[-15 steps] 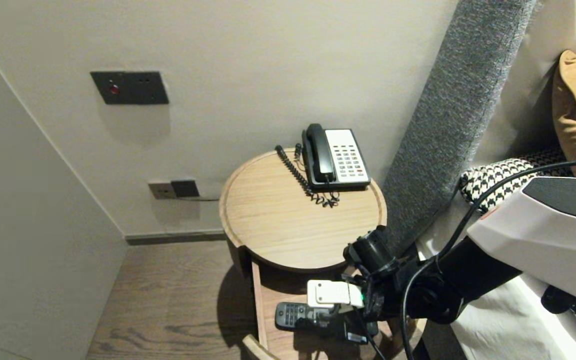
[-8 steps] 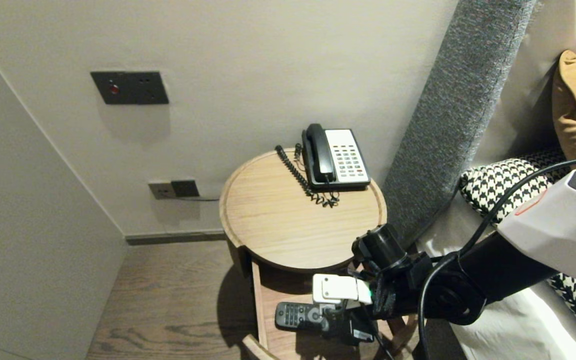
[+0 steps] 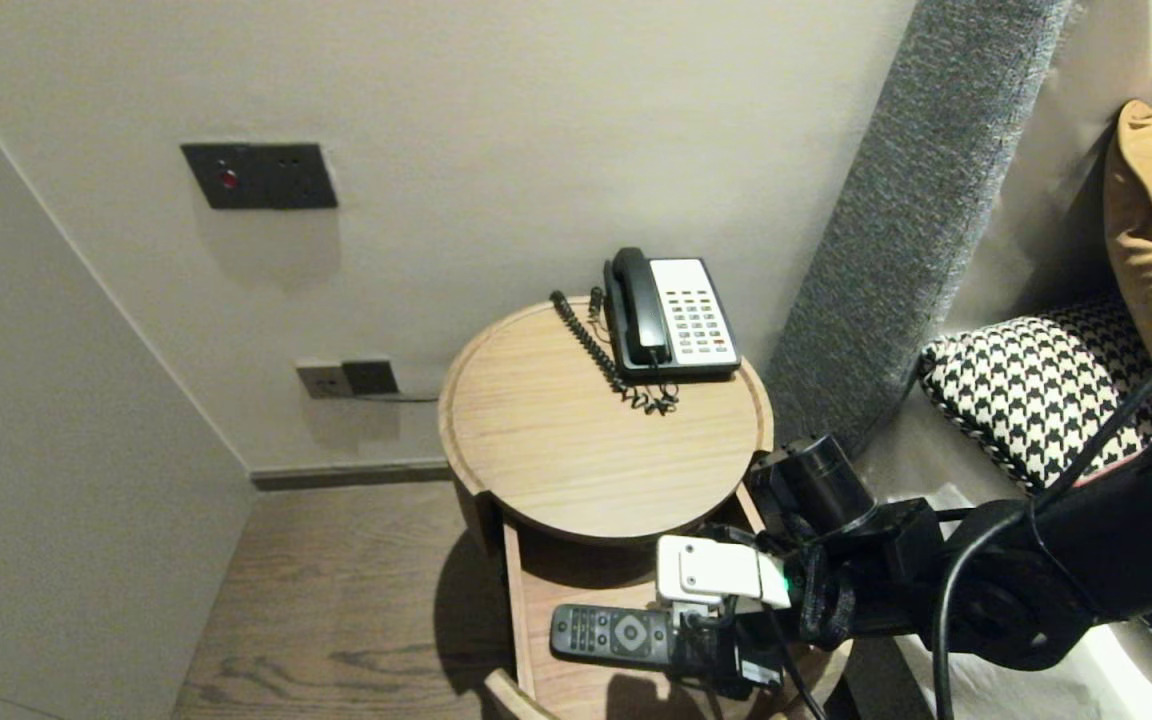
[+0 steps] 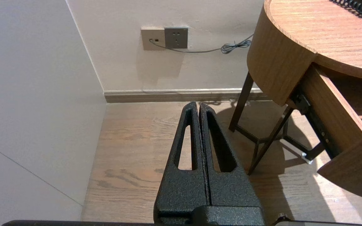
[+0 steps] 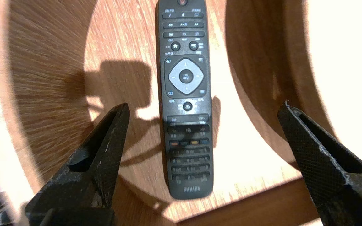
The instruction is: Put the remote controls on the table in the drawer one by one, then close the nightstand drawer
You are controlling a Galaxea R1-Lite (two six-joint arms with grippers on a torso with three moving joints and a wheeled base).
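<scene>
The right gripper [image 5: 205, 104] hovers, fingers spread wide, over the black remote control [image 5: 185, 94] lying unheld mid-floor in the open drawer [image 3: 513, 600] of the round table [image 3: 556, 440], so the remote is down while the drawer stands open; it reads "PHILIPS" and "OK"; the left gripper [image 4: 199, 106], fingers together, idles beside the table, with a telephone [image 3: 671, 315] at its far edge.

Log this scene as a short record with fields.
Right gripper: open, fingers wide apart to either side of the remote, not gripping it
Remote: lies flat, buttons up, in the open drawer
Drawer: pulled out under the round table
Table top: telephone near the wall
Left gripper: shut, empty, parked over the wooden floor beside the table
</scene>
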